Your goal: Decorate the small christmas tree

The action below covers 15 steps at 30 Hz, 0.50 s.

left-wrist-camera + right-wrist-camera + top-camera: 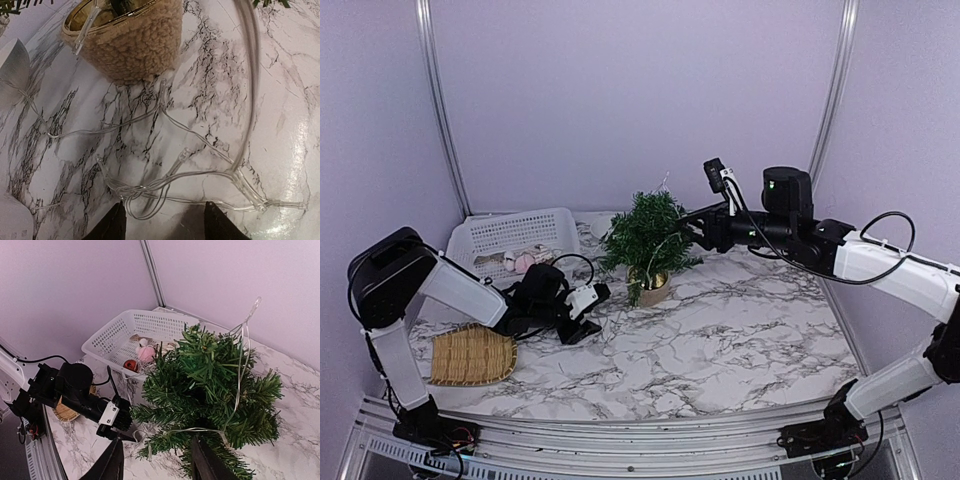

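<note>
- tree position is asked for first, as seen from above.
- the small christmas tree (648, 238) is found upright in its pot (655, 289), towards the back of the marble table (740, 340). the right gripper (686, 224) is held at its upper right branches; whether they are touched cannot be told. the left gripper (582, 328) is set low at the tabletop, left of the pot and apart from it. a white basket (505, 235) with ornaments (525, 262) is placed at the back left, and a wicker tray (470, 358) at the front left.
- and from the left wrist?
- the tan pot is seen at the top. a light string (175, 175) of thin clear wire is spread in a loose tangle on the marble, just ahead of the fingers (107, 227). these are held apart, and nothing is clamped.
- the right wrist?
- the tree is looked down on, and one strand is draped over its crown. the fingers (205, 460) are parted, low branches are seen between them, and no grip is made out.
- how is the tree judged to handle?
- it is judged light and easily tipped. the needles are expected to spring and give, so a branch is thought a poor hold. the pot or the trunk is better taken for steadying. the wire is likely limp and slippery, and is best pinched at a bulb.
</note>
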{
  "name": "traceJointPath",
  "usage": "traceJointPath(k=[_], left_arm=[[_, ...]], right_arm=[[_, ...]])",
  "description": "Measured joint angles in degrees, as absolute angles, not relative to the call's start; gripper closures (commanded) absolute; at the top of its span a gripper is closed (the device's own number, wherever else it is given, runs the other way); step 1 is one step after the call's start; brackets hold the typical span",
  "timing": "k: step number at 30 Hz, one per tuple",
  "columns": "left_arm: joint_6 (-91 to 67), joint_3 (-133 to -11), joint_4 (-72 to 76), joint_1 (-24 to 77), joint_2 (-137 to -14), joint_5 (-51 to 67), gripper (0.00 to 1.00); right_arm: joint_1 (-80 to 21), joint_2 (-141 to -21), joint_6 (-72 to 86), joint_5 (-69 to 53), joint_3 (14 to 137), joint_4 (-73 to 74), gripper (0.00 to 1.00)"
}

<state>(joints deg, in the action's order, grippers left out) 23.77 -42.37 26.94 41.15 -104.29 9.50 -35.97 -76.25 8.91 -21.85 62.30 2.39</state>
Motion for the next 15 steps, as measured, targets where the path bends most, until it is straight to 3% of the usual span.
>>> traceJointPath(k=[5,8,15], left_arm=[[25.4,-43.0,27.8,40.8,-105.4,9.8,0.85],[25.8,-42.9,28.5,40.8,-105.4,10.0,0.99],[23.0,-36.9,29.3,41.1,-96.5,10.6,1.0]], right_arm=[[-35.7,-76.1,8.9,-21.8,62.3,2.8,0.56],[-35.7,-75.9,8.9,-21.8,62.3,3.0,0.57],[-35.7,-75.7,8.9,-21.8,62.3,3.2,0.6]])
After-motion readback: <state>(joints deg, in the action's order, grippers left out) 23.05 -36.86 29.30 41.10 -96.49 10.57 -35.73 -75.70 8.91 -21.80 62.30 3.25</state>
